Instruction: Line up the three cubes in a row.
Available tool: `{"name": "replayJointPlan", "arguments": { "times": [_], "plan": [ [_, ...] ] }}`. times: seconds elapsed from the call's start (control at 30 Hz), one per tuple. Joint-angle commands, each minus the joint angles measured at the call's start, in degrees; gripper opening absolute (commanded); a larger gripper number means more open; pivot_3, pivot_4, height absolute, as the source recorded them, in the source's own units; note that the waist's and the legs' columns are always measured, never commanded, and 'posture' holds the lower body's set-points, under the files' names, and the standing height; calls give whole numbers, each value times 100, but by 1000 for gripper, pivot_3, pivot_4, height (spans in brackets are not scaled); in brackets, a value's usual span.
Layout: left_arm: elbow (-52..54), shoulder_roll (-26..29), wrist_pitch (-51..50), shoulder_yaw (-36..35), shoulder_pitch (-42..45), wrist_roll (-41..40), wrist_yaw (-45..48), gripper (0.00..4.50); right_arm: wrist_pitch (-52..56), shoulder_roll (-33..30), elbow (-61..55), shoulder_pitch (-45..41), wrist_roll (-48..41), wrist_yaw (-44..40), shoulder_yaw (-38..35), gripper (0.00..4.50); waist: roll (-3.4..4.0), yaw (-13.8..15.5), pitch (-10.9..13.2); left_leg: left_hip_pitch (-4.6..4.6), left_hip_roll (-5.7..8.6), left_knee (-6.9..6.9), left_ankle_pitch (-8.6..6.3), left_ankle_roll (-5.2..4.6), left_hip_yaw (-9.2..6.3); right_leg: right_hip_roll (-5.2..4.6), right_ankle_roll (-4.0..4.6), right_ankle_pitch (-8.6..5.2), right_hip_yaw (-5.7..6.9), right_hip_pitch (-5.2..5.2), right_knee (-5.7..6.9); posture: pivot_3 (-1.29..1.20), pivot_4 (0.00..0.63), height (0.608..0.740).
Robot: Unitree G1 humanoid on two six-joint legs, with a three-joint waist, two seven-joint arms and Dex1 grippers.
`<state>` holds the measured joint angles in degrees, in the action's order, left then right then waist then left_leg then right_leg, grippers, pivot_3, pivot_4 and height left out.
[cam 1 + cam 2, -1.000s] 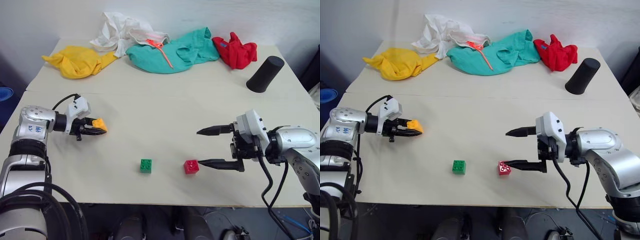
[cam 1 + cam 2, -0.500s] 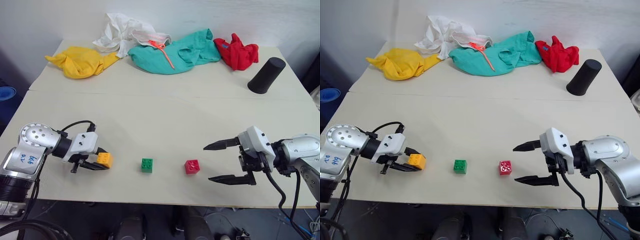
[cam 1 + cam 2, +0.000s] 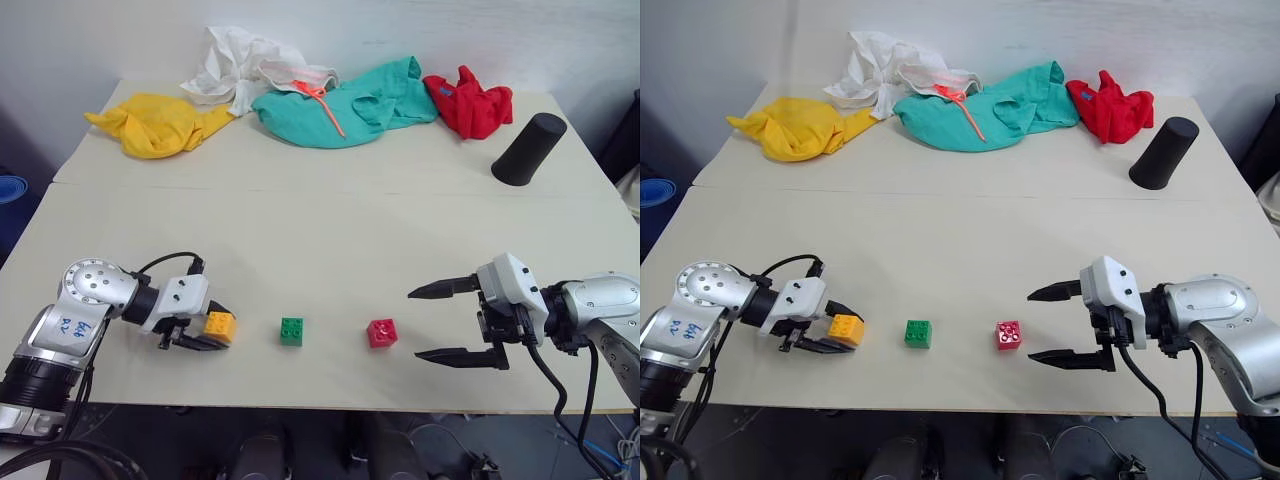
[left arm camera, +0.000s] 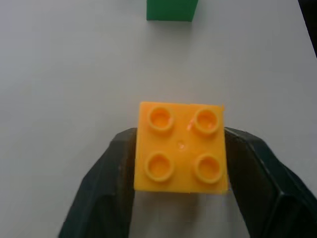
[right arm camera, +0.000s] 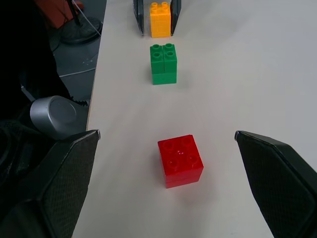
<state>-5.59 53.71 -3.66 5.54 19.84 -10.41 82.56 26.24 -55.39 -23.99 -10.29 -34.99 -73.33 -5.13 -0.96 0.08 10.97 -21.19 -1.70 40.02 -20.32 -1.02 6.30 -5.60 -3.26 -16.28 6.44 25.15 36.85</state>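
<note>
Three studded cubes sit in a row near the table's front edge: orange-yellow [image 3: 219,324] on the left, green [image 3: 291,331] in the middle, red [image 3: 382,333] on the right. My left gripper [image 3: 217,328] lies low on the table with its black fingers [image 4: 114,173] on either side of the orange-yellow cube [image 4: 181,146], which rests on the table. In the right wrist view a thin gap shows between one finger and that cube [image 5: 160,20]. My right gripper [image 3: 413,325] stands wide open just right of the red cube [image 5: 181,161], apart from it.
A black tapered cylinder [image 3: 530,148] stands at the back right. Yellow [image 3: 160,122], white [image 3: 245,65], teal [image 3: 345,100] and red [image 3: 470,100] cloths lie along the far edge. The cubes are close to the table's front edge [image 3: 330,405].
My left gripper carried the orange-yellow cube down and toward the front, set it on the table left of the green cube, and loosened its fingers. My right gripper drew back from the red cube.
</note>
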Motion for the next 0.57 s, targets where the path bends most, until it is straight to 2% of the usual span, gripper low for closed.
{"name": "replayJointPlan", "arguments": {
  "times": [0.03,0.1,0.27,0.4,0.5,0.57],
  "plan": [
    [-44,209,34,-243,-109,-106,24,3981,9,-46,84,46,-112,-66,-181,4500,0,0,0,0,0,0,0,0,0,0,0,0,0,0,0,0,150,740],
    [28,389,-21,-432,-214,-215,55,4464,-91,-125,282,116,-22,-175,-239,4500,0,-2,0,0,0,0,0,0,0,-1,0,0,0,0,-1,0,150,740],
    [261,1085,-369,-1226,-637,-723,355,4464,-613,-509,979,376,270,-737,-493,4500,0,-10,0,-1,-1,-2,-2,-3,3,-1,0,0,-1,1,-4,0,150,740],
    [250,1761,-401,-2201,-1271,-1007,792,4464,-973,-880,1763,287,387,-1334,-663,4500,4,-27,2,2,-3,-2,-4,-3,4,-1,1,-1,-4,1,-22,0,150,740],
    [590,2032,-1068,-2930,-1801,-1415,890,4464,-1112,-942,2186,121,431,-1543,-608,4500,4,-31,2,6,-4,-4,-5,-2,7,-1,1,-1,-6,1,-30,0,150,740],
    [801,1999,-1195,-3110,-1989,-1569,756,4464,-1088,-853,2235,30,416,-1519,-532,4500,5,-31,2,7,-4,-4,-5,-1,8,-1,2,-1,-8,1,-31,0,150,740]
  ]
}}
